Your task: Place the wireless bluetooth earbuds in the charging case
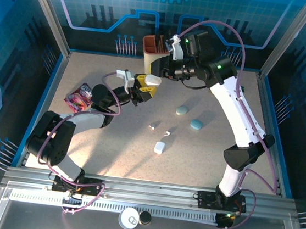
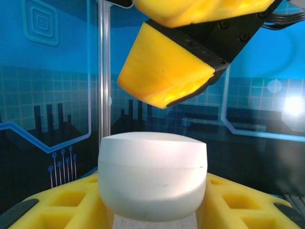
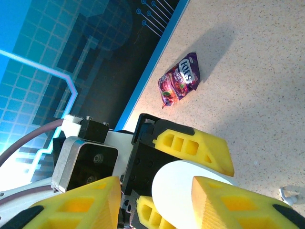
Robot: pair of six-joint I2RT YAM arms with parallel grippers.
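My left gripper [image 1: 145,87] [image 2: 152,215] is shut on a white pebble-like charging case [image 1: 153,80] [image 2: 152,181] [image 3: 178,188], held off the table with its lid seam closed. My right gripper [image 1: 159,70] [image 3: 155,202] stands open above the case, from the right. One of its yellow fingers [image 2: 167,71] hangs just above the lid with a gap. Two tiny white earbuds [image 1: 152,127] [image 1: 167,133] lie on the table in the middle, apart from both grippers. One earbud [image 3: 287,193] peeks in at the right edge of the right wrist view.
A second white case [image 1: 159,147] lies near the earbuds. Two pale blue cases [image 1: 182,111] [image 1: 196,124] sit to the right. A purple candy packet [image 1: 79,96] [image 3: 180,80] lies at the left edge. A brown holder [image 1: 154,48] stands at the back.
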